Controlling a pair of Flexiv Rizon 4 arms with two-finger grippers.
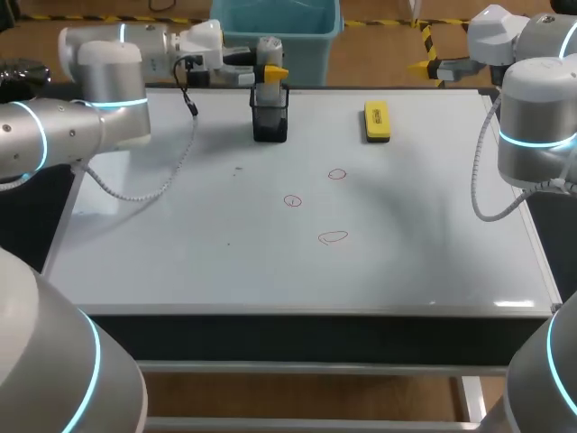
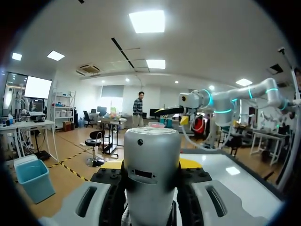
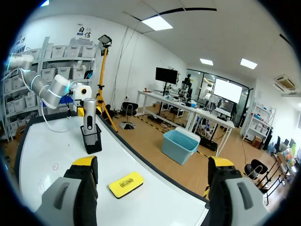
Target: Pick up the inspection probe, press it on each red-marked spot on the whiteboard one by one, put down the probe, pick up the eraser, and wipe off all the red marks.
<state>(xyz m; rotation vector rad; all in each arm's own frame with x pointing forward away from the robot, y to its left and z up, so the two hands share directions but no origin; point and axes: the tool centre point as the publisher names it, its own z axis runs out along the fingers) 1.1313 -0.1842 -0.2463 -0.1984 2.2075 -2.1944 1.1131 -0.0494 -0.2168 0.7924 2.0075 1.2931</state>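
Observation:
The grey inspection probe (image 1: 269, 56) stands upright in a black holder (image 1: 270, 119) at the back of the whiteboard (image 1: 180, 253). My left gripper (image 1: 273, 72) comes in level from the left and is shut on the probe (image 2: 151, 169), its yellow tips on either side. Three red marks (image 1: 337, 173) (image 1: 292, 200) (image 1: 333, 237) lie mid-board. The yellow eraser (image 1: 377, 122) rests at the back right. My right gripper (image 3: 153, 165) hovers open off the board's back right corner, above the eraser (image 3: 126, 183), with the probe (image 3: 89, 113) and holder (image 3: 91, 139) farther ahead.
The left arm's grey cable (image 1: 153, 185) droops over the board's left part. The board's metal frame (image 1: 297, 311) runs along the near edge. My right arm's elbow (image 1: 536, 126) stands over the board's right edge.

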